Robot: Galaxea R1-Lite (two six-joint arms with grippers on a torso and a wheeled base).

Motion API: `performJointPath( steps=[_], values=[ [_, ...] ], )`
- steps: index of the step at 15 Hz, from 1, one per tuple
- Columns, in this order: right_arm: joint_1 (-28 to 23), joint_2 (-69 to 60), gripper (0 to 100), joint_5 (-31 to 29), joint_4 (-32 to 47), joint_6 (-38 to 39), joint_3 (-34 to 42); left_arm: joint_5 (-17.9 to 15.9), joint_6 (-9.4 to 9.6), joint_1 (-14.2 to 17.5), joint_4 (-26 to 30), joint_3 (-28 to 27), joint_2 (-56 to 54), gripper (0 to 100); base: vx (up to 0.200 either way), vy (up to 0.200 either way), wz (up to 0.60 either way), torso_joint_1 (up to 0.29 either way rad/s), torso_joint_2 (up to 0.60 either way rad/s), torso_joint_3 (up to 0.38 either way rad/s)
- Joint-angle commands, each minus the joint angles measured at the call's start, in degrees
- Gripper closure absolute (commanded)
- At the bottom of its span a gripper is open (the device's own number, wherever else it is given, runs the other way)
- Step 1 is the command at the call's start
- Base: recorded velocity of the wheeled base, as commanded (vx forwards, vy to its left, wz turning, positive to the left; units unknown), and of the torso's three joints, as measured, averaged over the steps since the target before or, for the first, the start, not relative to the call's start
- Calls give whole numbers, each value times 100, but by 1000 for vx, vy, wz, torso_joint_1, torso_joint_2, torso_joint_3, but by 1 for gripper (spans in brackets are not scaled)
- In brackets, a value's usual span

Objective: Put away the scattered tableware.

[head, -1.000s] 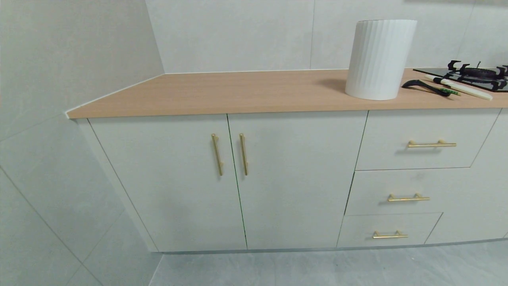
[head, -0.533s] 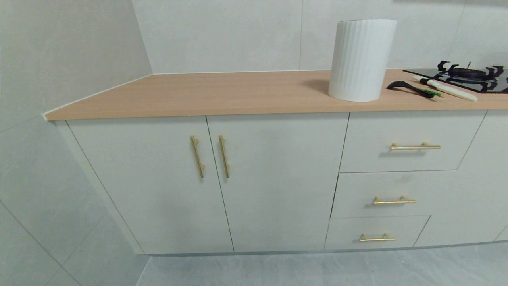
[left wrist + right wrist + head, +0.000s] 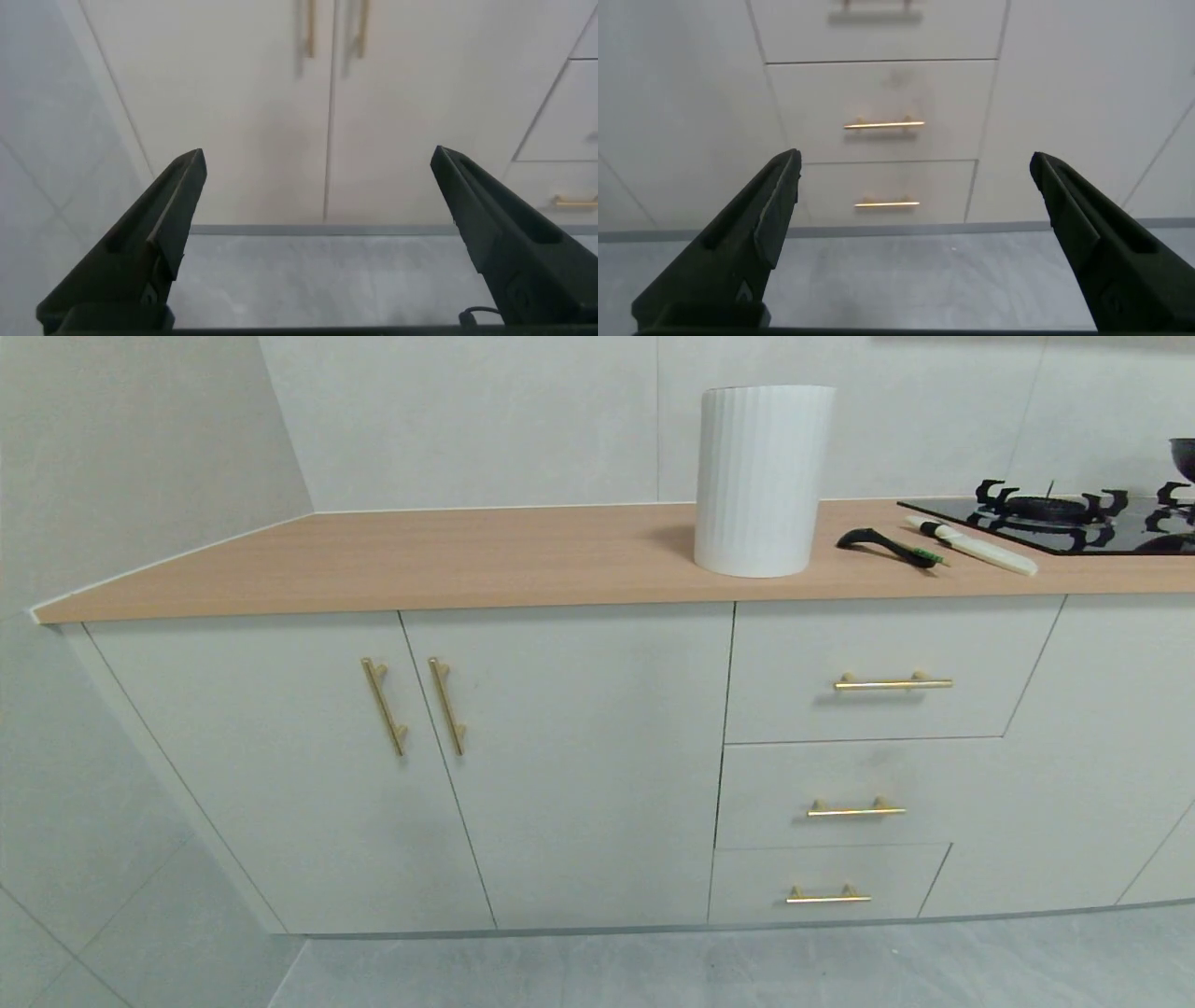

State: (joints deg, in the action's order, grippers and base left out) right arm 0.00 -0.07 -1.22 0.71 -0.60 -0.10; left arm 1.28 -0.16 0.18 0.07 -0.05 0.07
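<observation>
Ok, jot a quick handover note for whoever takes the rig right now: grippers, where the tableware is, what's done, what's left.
Left gripper: open, empty, facing the cabinet doors.
Right gripper: open, empty, facing the drawers.
Things: black utensil and cream utensil lie on the countertop, between the white ribbed container and the hob.
Done: nothing put away yet.
Left: probably pick up both utensils and stow them, perhaps in the container or a drawer.
</observation>
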Motion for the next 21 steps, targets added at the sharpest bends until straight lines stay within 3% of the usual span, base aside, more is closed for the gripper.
performJointPath(
  steps=[1,8,13,21],
  values=[
    [0,7,0,-1,0,-2,1,4,-2,-1,1,-4,10,0,0,-200,0,-2,-2,2],
    [0,7,0,-1,0,-2,1,4,-2,8,1,5,1,0,0,0,0,0,0,0],
    [0,7,0,-1,0,-2,-8,4,7,-1,1,5,10,0,200,0,0,-2,3,3],
    [0,7,0,16,0,-11,1,4,-2,8,1,5,1,0,0,0,0,0,0,0]
  ],
)
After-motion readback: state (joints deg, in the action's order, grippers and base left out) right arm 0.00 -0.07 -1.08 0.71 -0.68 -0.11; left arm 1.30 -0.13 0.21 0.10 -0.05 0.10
